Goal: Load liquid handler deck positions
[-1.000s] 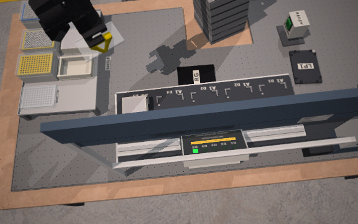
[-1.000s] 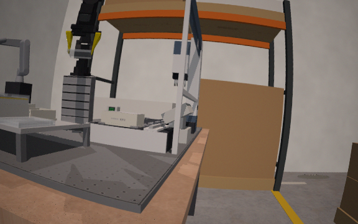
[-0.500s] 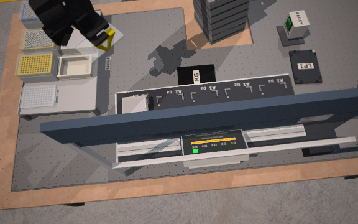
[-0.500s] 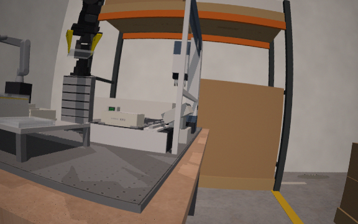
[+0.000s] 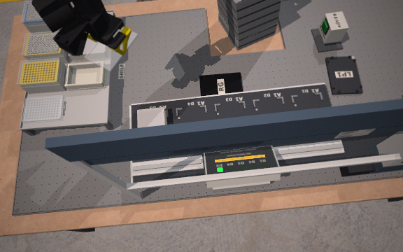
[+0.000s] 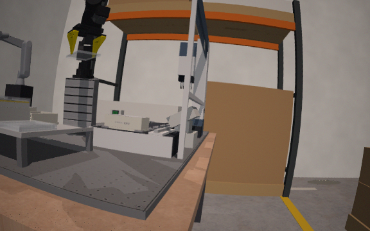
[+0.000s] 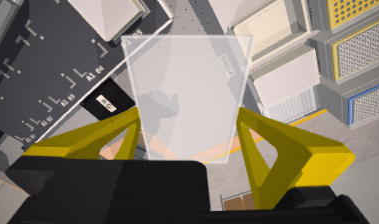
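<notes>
My gripper [image 5: 108, 40] is shut on a clear plate lid [image 5: 108, 49] and holds it level, high above the right edge of the SHELF. In the wrist view the lid [image 7: 187, 100] sits between my yellow fingers. In the side view the lid [image 6: 83, 55] hangs well above the table. A white sealed block [image 5: 150, 117] lies in D5 at the left end of the deck [image 5: 229, 105]. D1 to D4 are empty. Lid park LP1 [image 5: 343, 74] is empty at the far right. A clear well plate [image 5: 43, 108] lies at the front of the SHELF.
The SHELF also holds several tip racks [image 5: 40, 71], an open reservoir [image 5: 84, 75] and a white plate [image 7: 285, 85]. The regrip nest RG [image 5: 220, 85] is empty. The arm's base [image 5: 250, 21] stands at the back. The READY key [image 5: 334, 26] is at the far right. A blue gantry beam [image 5: 222, 129] crosses in front of the deck.
</notes>
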`<state>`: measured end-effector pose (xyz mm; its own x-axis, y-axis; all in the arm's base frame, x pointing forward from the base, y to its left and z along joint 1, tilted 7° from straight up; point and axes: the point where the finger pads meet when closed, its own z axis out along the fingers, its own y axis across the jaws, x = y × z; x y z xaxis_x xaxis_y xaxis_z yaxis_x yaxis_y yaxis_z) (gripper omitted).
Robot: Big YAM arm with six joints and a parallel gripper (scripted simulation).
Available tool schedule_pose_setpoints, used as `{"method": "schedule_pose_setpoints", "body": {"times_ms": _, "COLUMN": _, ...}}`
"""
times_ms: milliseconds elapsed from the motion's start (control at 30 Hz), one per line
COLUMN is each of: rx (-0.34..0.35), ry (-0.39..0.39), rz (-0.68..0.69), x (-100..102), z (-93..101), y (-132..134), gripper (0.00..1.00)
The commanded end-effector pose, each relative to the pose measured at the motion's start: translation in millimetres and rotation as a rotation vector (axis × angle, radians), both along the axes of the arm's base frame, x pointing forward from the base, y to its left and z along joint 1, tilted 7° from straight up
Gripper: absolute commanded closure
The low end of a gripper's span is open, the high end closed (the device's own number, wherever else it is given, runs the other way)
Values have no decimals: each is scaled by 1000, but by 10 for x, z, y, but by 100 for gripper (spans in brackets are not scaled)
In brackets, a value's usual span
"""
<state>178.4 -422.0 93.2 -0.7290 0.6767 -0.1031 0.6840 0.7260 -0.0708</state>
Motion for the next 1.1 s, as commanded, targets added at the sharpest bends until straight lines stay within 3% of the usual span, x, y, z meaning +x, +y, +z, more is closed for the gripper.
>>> {"method": "schedule_pose_setpoints", "body": {"times_ms": 0, "rx": -28, "ry": 4, "rz": 98, "x": 18, "z": 99, "y": -152, "gripper": 100}}
{"method": "schedule_pose_setpoints", "body": {"times_ms": 733, "rx": -39, "ry": 58, "rz": 495, "x": 18, "z": 96, "y": -148, "gripper": 100}}
{"method": "schedule_pose_setpoints", "body": {"times_ms": 1067, "rx": -57, "ry": 60, "rz": 539, "x": 48, "z": 162, "y": -125, "gripper": 100}}
